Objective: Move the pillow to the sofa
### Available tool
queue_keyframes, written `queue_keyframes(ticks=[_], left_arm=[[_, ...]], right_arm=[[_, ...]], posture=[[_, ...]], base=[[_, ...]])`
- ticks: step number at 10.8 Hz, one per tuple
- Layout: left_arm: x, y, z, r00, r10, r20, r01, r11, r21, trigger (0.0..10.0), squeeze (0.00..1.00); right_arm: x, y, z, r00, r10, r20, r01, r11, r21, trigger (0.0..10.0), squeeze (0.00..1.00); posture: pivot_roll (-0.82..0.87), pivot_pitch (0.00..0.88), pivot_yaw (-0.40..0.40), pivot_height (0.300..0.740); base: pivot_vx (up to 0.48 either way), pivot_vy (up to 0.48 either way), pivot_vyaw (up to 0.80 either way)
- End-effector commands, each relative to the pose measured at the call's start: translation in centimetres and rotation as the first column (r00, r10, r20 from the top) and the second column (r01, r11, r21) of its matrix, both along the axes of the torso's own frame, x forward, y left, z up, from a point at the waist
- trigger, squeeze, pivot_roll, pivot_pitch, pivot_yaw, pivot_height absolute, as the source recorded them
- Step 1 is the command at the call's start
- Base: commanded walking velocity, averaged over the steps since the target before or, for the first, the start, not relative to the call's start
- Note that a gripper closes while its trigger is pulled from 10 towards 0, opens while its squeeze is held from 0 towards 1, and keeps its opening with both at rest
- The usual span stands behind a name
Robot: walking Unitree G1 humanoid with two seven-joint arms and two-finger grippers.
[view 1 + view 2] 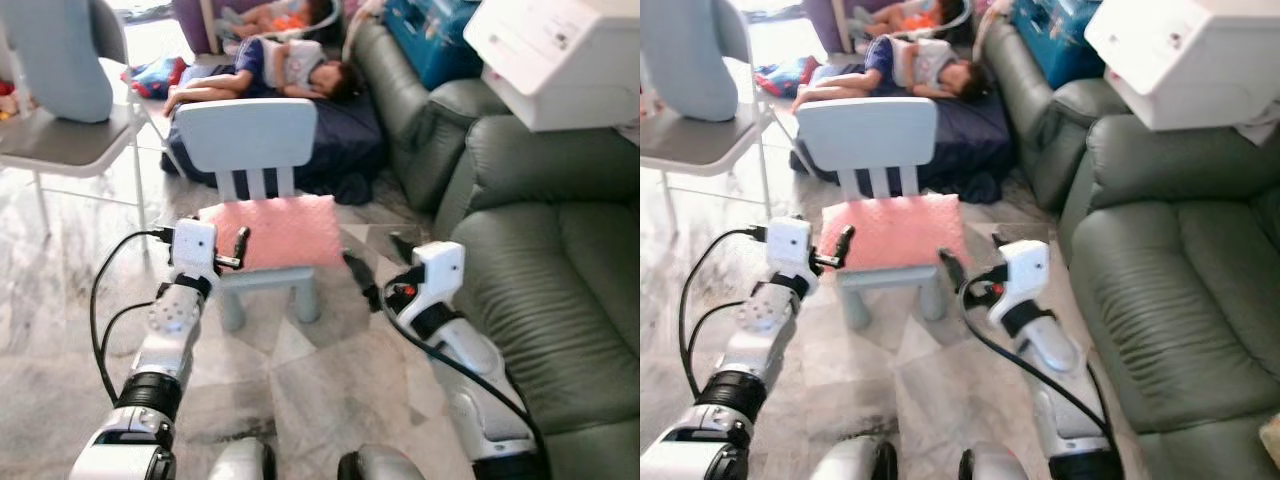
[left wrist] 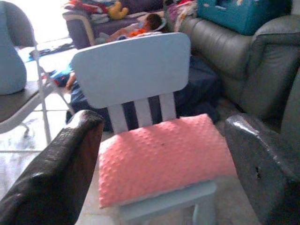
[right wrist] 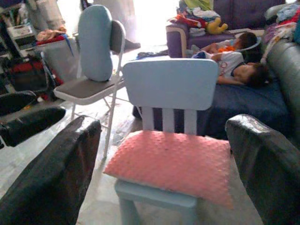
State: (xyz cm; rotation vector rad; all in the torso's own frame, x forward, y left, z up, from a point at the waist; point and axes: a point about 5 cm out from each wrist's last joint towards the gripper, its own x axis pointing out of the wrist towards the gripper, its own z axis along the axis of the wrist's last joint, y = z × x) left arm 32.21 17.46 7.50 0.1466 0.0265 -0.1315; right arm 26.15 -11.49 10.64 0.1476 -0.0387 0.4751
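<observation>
Left tool [image 1: 238, 248], fingers apart, hangs just by the left edge of the pink pillow [image 1: 283, 231], not touching it. Right tool [image 1: 366, 273] sits low near the chair's front right corner, fingers apart too; thru its wrist cam the pillow shows between the two black fingers [image 3: 47, 173], some way off. Pillow lies flat on the seat of a small pale-blue kid's chair [image 1: 246, 135], covering most of the seat, w/ the backrest upright behind it. Green leather sofa [image 1: 545, 270] runs along the robot's right, near the chair but apart from it; a white box [image 1: 560, 55] rests on the sofa arm further back. Behind the chair, a person [image 1: 270, 70] lies on a dark-blue mattress [image 1: 345, 130] on the floor. To the left stands a grey folding chair [image 1: 75, 140] w/ a pale-blue cushion [image 1: 65, 50] propped on it. Marble tile floor [image 1: 300, 390] underfoot. Black cable loops beside the left arm.
</observation>
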Motion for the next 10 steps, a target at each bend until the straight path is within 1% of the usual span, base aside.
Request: queue_keyframes(ticks=[1,8,9,10], left_arm=[[-0.10,0.33,0.13,1.000,0.001,0.011,-0.001,1.000,0.007,10.0,0.00],[0.13,0.30,0.35,1.000,0.001,0.010,-0.001,1.000,-0.020,10.0,0.00],[0.09,0.55,0.21,1.000,0.027,0.001,-0.027,1.000,-0.008,10.0,0.00],[0.19,0.60,0.25,0.999,0.034,0.000,-0.034,0.999,-0.016,10.0,0.00]], right_arm=[[0.05,0.23,0.09,1.000,0.006,0.006,-0.006,1.000,0.004,10.0,0.00],[-0.06,-0.16,-0.05,1.000,-0.013,-0.003,0.013,1.000,0.007,10.0,0.00],[-0.20,-0.23,-0.16,1.000,-0.018,-0.007,0.018,1.000,0.009,10.0,0.00],[-0.17,-0.26,-0.18,1.000,-0.024,-0.007,0.024,1.000,0.009,10.0,0.00]], posture=[[-0.10,0.108,-0.019,0.740],[-0.11,0.120,-0.017,0.740],[-0.11,0.120,-0.018,0.740],[-0.11,0.118,-0.019,0.740]], base=[[0.000,0.000,0.73],[0.432,0.000,0.00],[0.337,0.341,0.00],[0.281,0.390,0.00]])
